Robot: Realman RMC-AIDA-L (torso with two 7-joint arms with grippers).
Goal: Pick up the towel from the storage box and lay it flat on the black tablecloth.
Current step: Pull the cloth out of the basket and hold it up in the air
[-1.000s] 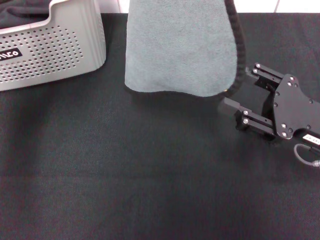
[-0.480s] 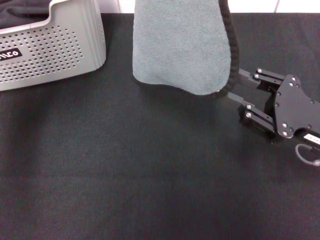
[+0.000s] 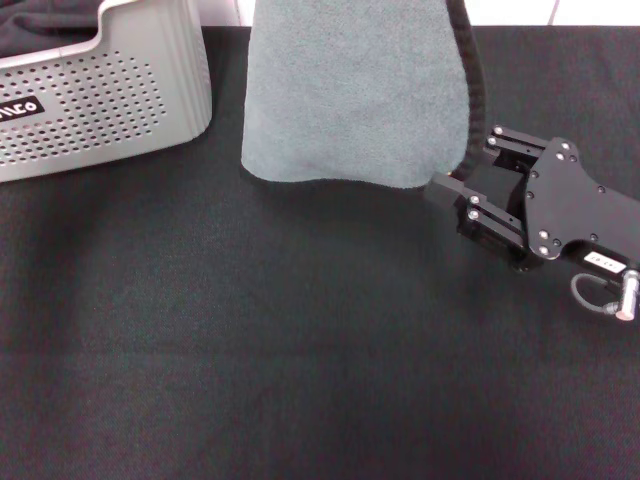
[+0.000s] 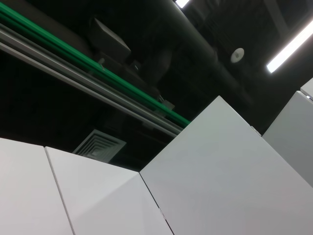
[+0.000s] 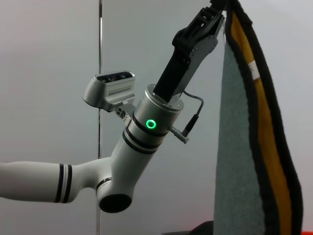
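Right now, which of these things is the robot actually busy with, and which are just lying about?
Busy with: towel, hanging from the left claw; black tablecloth below; right claw beside the towel's edge.
Lying about: storage box; dark cloth inside the box.

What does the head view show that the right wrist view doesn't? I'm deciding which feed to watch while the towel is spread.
Only the head view shows the storage box at far left, the black tablecloth and the right pincer low beside the hanging towel's trimmed edge. Only the right wrist view shows the left pincer holding the towel's top corner, plus the towel's orange-yellow reverse side. Both show the towel hanging with its dark trim; neither shows it flat yet.
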